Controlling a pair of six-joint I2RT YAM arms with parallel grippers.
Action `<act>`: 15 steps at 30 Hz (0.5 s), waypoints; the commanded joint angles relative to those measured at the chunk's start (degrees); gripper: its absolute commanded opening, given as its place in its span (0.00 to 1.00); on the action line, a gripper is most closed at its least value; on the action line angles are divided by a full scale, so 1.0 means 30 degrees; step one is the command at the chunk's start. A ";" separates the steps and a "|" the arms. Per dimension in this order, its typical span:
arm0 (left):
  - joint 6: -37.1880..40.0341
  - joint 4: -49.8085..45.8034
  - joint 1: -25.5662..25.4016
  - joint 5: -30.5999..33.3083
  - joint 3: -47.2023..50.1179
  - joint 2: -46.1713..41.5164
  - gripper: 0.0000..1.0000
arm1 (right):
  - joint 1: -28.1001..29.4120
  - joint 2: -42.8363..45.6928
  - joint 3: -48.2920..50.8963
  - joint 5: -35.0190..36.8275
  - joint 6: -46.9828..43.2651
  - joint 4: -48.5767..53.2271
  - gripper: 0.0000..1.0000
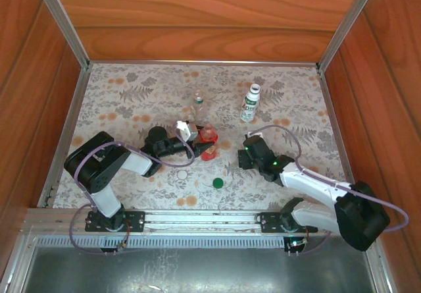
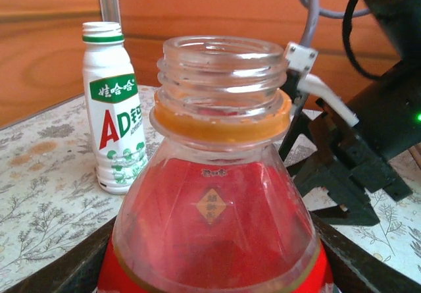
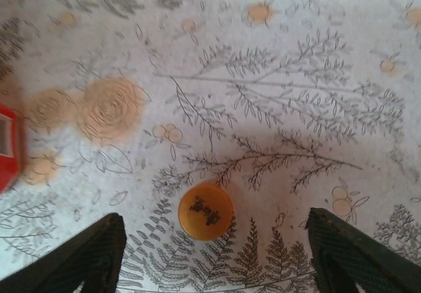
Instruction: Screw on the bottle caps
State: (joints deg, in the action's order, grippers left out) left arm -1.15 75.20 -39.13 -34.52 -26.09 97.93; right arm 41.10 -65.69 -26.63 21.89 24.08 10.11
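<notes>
Floral tablecloth (image 1: 131,102) on the floor of a wood-walled enclosure (image 1: 197,16).

Left gripper (image 1: 199,145), frame centre of the top view: clamped on the red bottle (image 1: 209,143). In the left wrist view its dark fingers (image 2: 62,273) press the bottle's sides at the bottom corners. The neck is bare, with the threads and an orange collar ring showing.

Right gripper (image 3: 214,215): jaws wide and pointing down at the cloth. The orange cap (image 3: 205,211) lies flat between the fingers (image 3: 99,257), lower centre of the right wrist view, with cloth visible on both sides, so no contact. A red edge of the bottle shows at the far left of that frame.

White bottle (image 1: 250,103) stands upright, upper right of centre. Clear bottle (image 1: 198,105) stands above the red one. Green cap (image 1: 218,182) lies loose on the cloth below centre.
</notes>
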 commanded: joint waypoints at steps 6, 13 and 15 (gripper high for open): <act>-0.0069 0.0449 -0.0166 -0.0372 -0.0051 -0.0100 0.62 | -0.0128 -0.2492 -0.0789 0.0006 0.0178 -0.0388 0.64; -0.0088 0.0393 -0.0140 -0.0428 -0.0121 -0.0011 0.62 | -0.0134 -0.3852 -0.0953 -0.0175 0.0090 -0.1071 0.55; -0.0092 0.0349 -0.0148 -0.0500 -0.0123 0.0015 0.62 | -0.0136 -0.4179 -0.0955 -0.0243 0.0091 -0.1331 0.53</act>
State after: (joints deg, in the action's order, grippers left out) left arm -1.15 75.05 -39.13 -34.79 -26.09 97.93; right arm 41.10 -77.21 -28.27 21.41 24.14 7.57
